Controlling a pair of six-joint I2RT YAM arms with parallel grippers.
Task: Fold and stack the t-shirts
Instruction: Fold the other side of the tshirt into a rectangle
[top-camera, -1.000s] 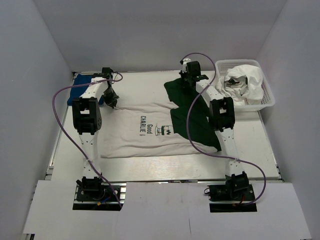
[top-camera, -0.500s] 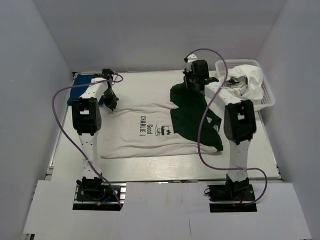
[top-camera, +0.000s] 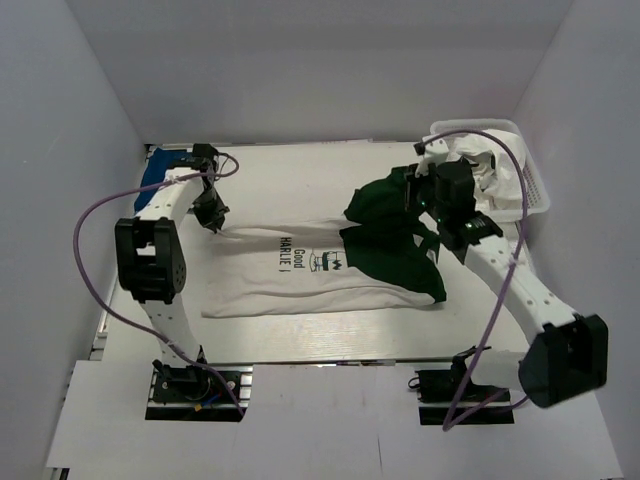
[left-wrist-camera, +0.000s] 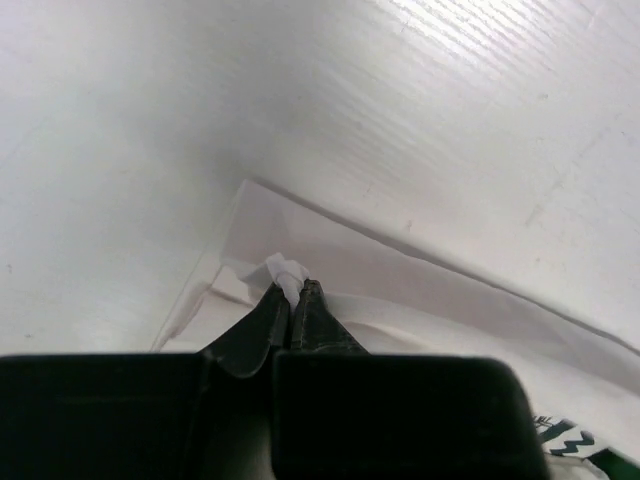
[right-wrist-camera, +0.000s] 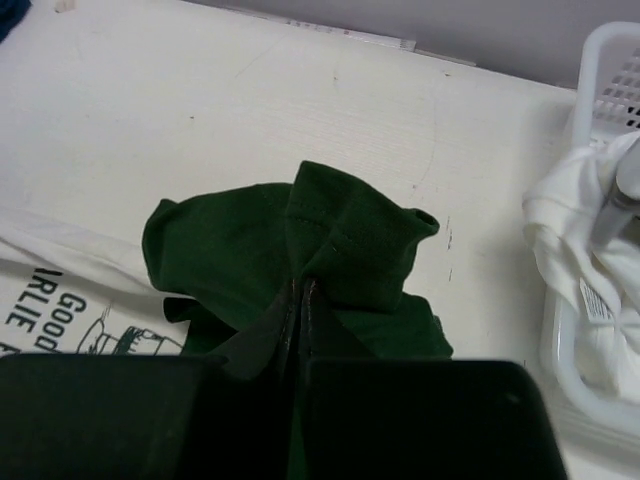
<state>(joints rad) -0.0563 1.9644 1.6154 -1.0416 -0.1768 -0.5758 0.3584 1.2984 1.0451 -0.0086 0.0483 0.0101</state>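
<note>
The white tee with dark green sleeves (top-camera: 300, 265) lies spread on the table, its "Good Ol' Charlie" print in the middle. My left gripper (top-camera: 213, 222) is shut on the tee's white far-left corner (left-wrist-camera: 285, 272) and holds it just above the table. My right gripper (top-camera: 418, 200) is shut on the dark green sleeve (right-wrist-camera: 345, 240) and holds it lifted and bunched over the right part of the tee. The royal-blue tee (top-camera: 160, 168) lies folded at the far left, partly hidden behind my left arm.
A white plastic basket (top-camera: 535, 195) with crumpled white cloth (top-camera: 490, 165) stands at the far right; its rim shows in the right wrist view (right-wrist-camera: 610, 50). Purple cables loop off both arms. The white enclosure walls close in the back and sides.
My right arm has swung from the far middle toward the right and nearer, lifting the green sleeve with it. My left gripper has lifted the white corner, and the tee's far edge is about as wide as before.
</note>
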